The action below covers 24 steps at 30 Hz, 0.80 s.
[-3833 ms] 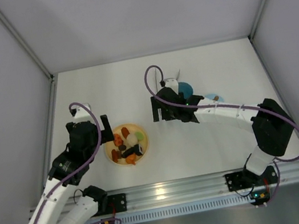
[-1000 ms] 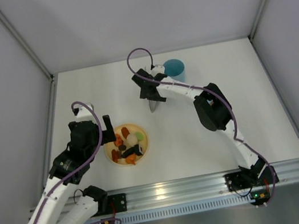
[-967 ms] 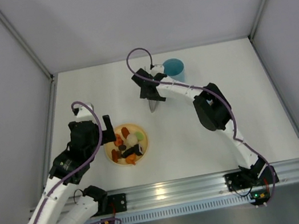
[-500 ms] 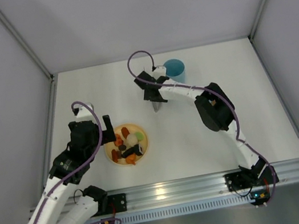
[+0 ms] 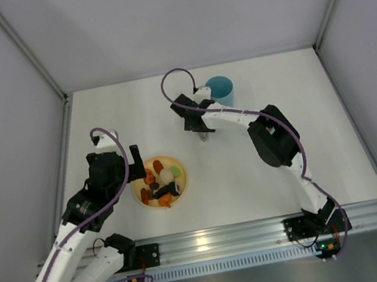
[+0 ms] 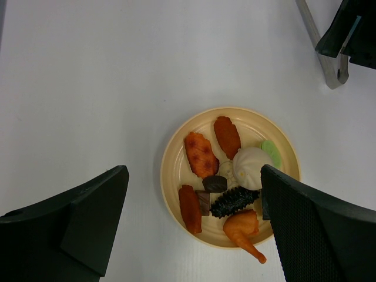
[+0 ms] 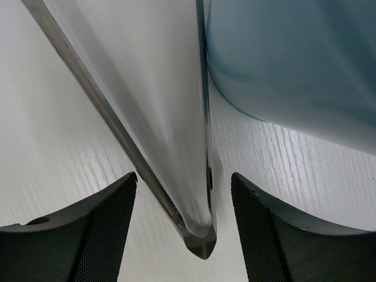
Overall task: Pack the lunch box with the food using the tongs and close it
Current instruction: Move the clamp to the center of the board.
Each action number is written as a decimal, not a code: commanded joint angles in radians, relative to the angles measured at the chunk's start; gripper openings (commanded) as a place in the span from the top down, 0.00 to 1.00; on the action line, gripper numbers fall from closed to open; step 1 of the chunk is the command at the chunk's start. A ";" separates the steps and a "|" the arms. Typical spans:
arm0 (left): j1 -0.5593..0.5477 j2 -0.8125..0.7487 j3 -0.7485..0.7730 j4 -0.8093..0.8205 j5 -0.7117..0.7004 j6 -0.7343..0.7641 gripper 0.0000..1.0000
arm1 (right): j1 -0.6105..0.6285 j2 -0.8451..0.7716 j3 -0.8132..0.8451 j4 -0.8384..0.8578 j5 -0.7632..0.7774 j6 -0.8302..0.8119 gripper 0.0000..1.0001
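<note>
Right claw (image 7: 183, 179): fingers apart, straddling the joined end of the tongs (image 7: 198, 238). I saw a gap on the box side, so it was not clamped. The tongs were just beside the lunch box (image 5: 220, 90), which stood upright toward the far edge of the worktop (image 5: 133, 114). I could not tell whether the two touched. Left claw (image 6: 194, 170): fingers wide apart, hanging over the plate (image 6: 167, 182). The food (image 6: 200, 154) sat on that plate, well apart from the box.
</note>
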 commanded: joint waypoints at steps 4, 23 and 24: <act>-0.003 -0.007 0.021 0.010 -0.005 -0.003 0.01 | 0.017 0.025 -0.003 -0.027 -0.037 -0.056 0.35; -0.002 -0.007 0.021 0.010 -0.003 -0.004 0.01 | 0.071 -0.115 -0.158 0.034 0.048 -0.141 0.37; -0.003 -0.004 0.021 0.009 -0.005 -0.003 0.01 | 0.071 -0.125 -0.161 0.034 0.061 -0.141 0.37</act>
